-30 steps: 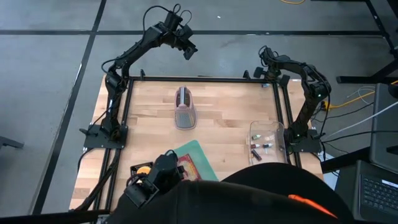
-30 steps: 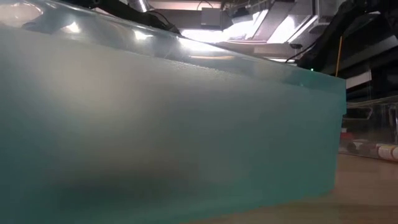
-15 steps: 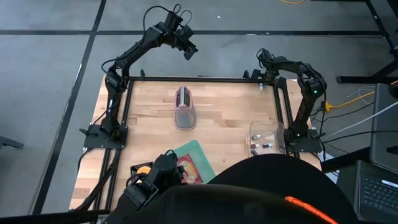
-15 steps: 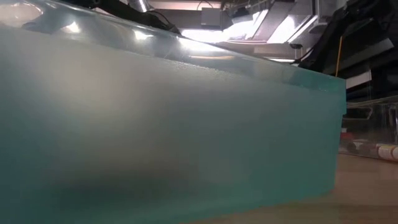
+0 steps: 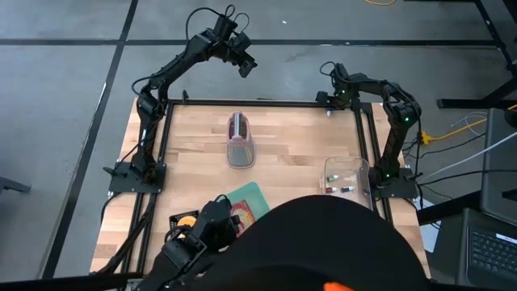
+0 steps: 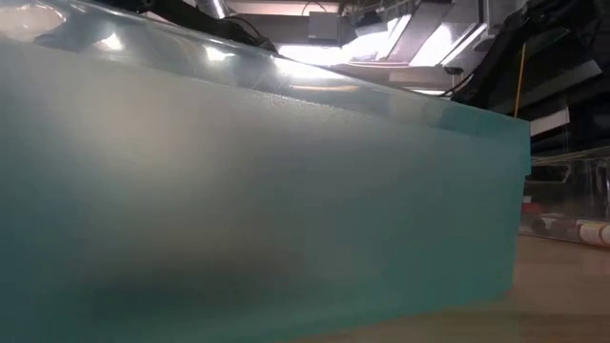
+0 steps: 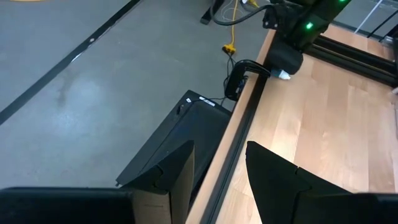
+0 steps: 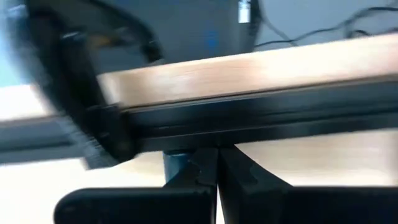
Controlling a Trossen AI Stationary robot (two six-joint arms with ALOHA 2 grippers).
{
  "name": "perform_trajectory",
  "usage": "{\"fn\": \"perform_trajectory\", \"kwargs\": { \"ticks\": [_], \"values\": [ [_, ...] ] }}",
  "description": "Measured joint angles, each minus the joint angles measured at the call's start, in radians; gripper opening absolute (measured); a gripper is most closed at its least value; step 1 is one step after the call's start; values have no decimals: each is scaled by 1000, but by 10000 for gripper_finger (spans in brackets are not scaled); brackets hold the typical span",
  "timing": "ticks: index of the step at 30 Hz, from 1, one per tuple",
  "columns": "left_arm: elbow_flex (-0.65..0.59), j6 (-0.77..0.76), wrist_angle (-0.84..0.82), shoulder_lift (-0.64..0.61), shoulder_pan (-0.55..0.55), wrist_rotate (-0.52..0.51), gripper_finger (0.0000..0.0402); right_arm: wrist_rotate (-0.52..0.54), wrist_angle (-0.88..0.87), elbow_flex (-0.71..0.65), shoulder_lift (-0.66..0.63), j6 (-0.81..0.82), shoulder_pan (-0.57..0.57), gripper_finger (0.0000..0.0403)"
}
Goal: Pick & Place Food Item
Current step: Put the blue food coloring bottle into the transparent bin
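Food packet [image 5: 245,217] on green board [image 5: 257,196] | person's head [image 5: 323,246] overhangs | left claw [image 5: 245,66] released | right claw [image 5: 332,93] clenched

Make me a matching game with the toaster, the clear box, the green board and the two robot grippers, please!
Things:
1. toaster
2. clear box
3. green board
4. left gripper
5. right gripper

Places or states:
a. near the table's right edge, small items inside
b. open, raised beyond the table's far edge
c. middle of the table, toward the far side
d. shut, at the far right corner
e. near edge, partly hidden by a person

Pairs: 1-c, 2-a, 3-e, 4-b, 5-d
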Motion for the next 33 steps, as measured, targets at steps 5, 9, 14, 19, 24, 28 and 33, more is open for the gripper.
{"fn": "perform_trajectory", "kwargs": {
  "ticks": [5,9,14,19,24,28,33],
  "values": [
    [0,-5,0,0,0,0,141,-174,51,1,5,-123,-1,0],
    [0,-7,0,0,-1,0,141,-471,112,0,9,-265,26,0],
    [0,-12,0,0,-1,0,141,-520,129,2,6,-258,53,0],
    [0,-18,-1,0,-3,4,141,-582,127,25,-41,-268,97,0],
    [0,3,-1,0,-14,27,141,-631,129,103,-119,-326,148,0],
    [0,27,0,0,-35,3,141,-641,131,177,-171,-339,195,0],
    [0,37,6,0,-48,-40,141,-610,100,238,-184,-343,242,24]
  ]
}}
